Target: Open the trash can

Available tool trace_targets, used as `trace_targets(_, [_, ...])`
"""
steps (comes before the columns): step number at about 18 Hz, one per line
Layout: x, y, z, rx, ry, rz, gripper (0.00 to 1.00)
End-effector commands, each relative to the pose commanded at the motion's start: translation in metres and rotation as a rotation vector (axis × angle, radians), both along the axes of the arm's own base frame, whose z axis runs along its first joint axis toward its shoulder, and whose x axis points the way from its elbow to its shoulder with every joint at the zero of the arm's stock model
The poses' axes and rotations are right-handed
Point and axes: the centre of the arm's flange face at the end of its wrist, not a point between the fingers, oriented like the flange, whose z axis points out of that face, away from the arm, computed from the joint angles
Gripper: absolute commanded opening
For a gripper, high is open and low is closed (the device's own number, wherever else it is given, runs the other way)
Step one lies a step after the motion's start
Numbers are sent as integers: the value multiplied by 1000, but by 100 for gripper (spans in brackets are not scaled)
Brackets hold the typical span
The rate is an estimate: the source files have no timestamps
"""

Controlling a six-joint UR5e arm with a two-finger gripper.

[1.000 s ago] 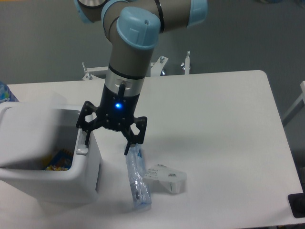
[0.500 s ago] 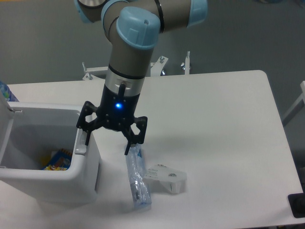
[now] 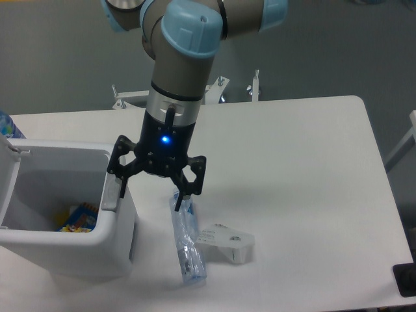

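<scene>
**Bin open, I'm at the button edge**

The bin (image 3: pixel 71 244) sits at the table's (image 3: pixel 305 169) front-left corner, interior in plain view: colourful trash (image 3: pixel 79 218) at the bottom, lid (image 3: pixel 8 179) swung up at the far left, only its edge visible. Task looks done or nearly so.

My gripper (image 3: pixel 149 190) hangs over the bin's right rim, fingers spread wide, holding nothing. One fingertip (image 3: pixel 121 188) is right at the grey tab (image 3: pixel 112 207); I can't tell whether it's touching. The other hangs high above the bottle (image 3: pixel 187 244) lying beside the bin.

Next: lift straight up, clear of the rim. Keep the spread fingers off the bottle and the small white part (image 3: pixel 227 242) next to it. Don't bump the lid.
</scene>
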Motion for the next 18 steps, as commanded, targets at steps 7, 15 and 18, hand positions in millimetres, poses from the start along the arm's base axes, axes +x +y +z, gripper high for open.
trace_targets(7, [-97,-39,-30,-30,-6,132,100])
trace_targets(15, [-201,-95,-99,-135,53,153,100])
trace_targets(18, [-219,-113,-109,-163,68,151,100])
